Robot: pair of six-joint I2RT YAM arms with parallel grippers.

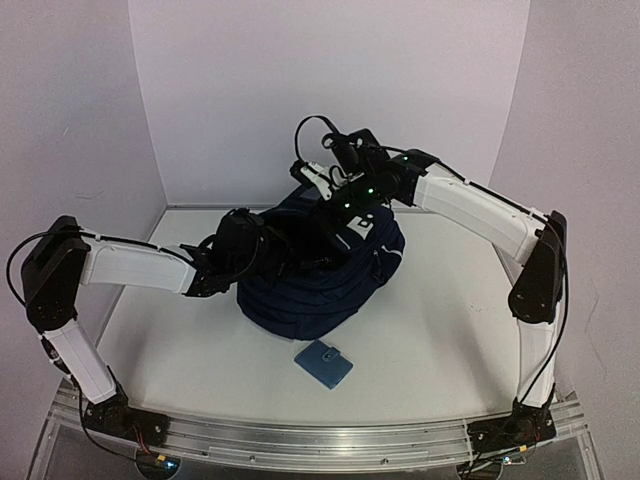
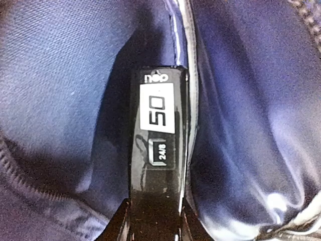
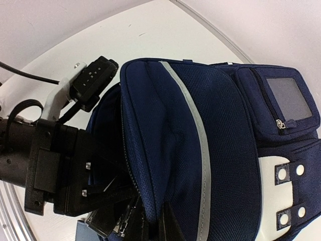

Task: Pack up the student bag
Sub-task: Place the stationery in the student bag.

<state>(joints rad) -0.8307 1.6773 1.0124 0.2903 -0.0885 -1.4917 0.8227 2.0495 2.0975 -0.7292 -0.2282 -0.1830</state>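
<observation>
left claw (image 2: 153, 223): narrow, clamped on black stapler (image 2: 156, 150) marked 50
right claw (image 3: 153, 226): pinched tight on bag's opening rim
student bag (image 1: 320, 285): middle of table (image 1: 450, 340), mouth around left claw, lining on both sides

The table (image 1: 450, 340) was a plain white top, shut in by pale walls on its left, right and far sides. Along the near edge ran a silvery metal rail (image 1: 320, 440), with a black arm base (image 1: 128, 418) fixed near its left end and another near its right. The student bag (image 1: 300, 295), dark navy and bulging, sat on the table a little back of the middle. Just in front of it, toward the rail, a small light-blue wallet (image 1: 324, 364) lay flat, turned corner-on to the table's edge. It looked close to the bag but not quite touching.
</observation>
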